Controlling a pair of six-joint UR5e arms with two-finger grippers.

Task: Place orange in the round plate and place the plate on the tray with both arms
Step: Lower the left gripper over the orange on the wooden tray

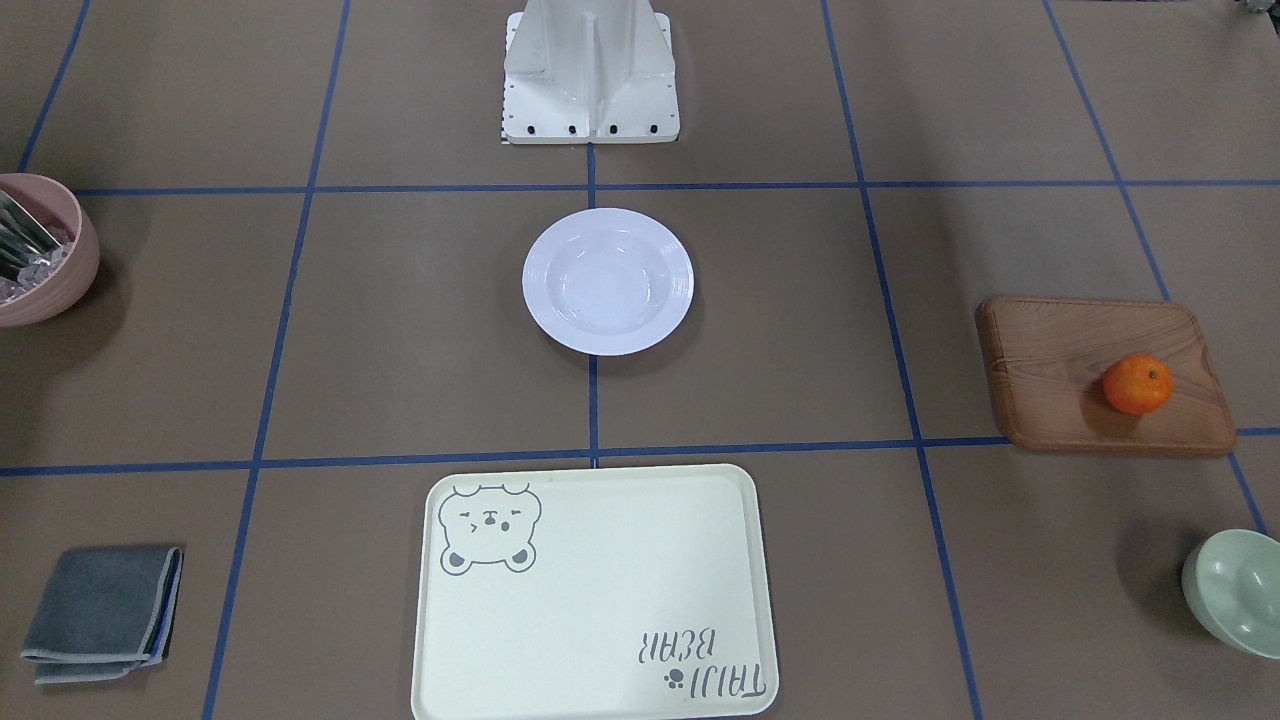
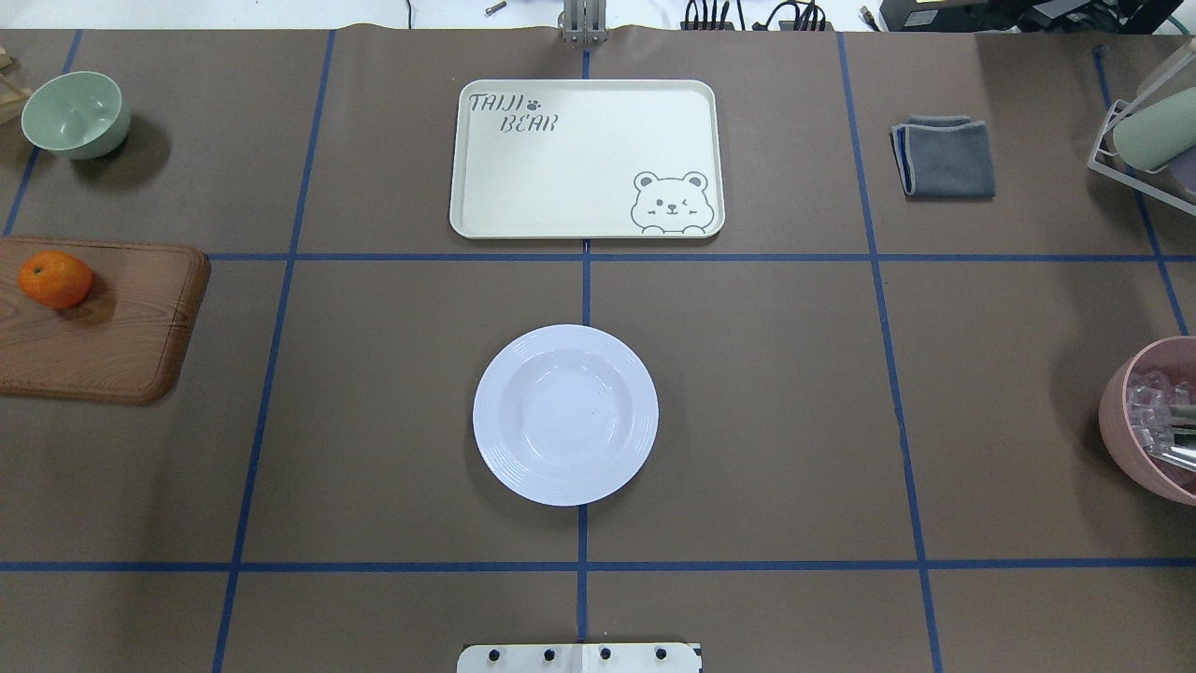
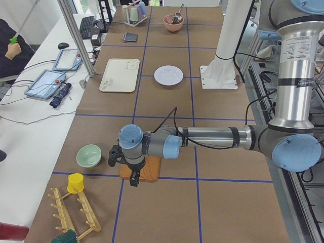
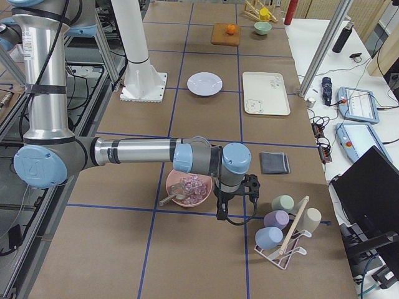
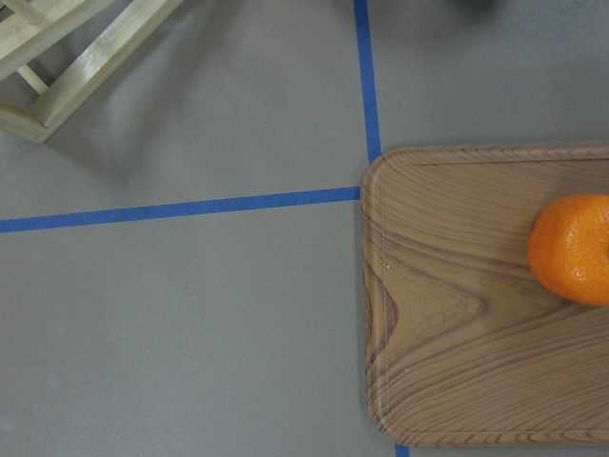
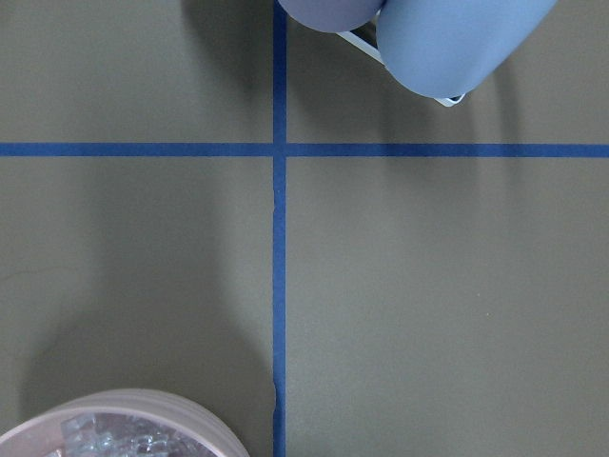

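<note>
The orange (image 2: 55, 279) sits on the brown wooden board (image 2: 121, 346) at the left end of the counter (image 2: 747, 393), with nothing touching it. The round plate (image 2: 564, 414) lies bare in the middle of the counter, straight ahead of the robot's base (image 2: 579, 657) and well apart from the fruit. Beyond it, across a line of blue tape (image 2: 586, 290), the tray (image 2: 579, 159) with the bear drawing is bare too, with a gap between it and the plate.

Judged from this layout, no part of the task is done. The orange has yet to be picked up and set in the plate, and the plate has yet to be carried onto the tray. The reach for the fruit looks to be the step in hand.

The left hand (image 3: 133, 178) hangs over the board, pointing down. Its wrist camera looks on a rounded corner of the board with the orange cut off at the picture's right edge, so the hand seems to be off to one side of the fruit rather than above it. Whether it is released or clenched cannot be told, since only a side view shows it. The right hand (image 4: 223, 215) hangs at the opposite end, just beside the pink bowl (image 2: 1154, 421) of clear cubes, and its state cannot be told either.
</note>
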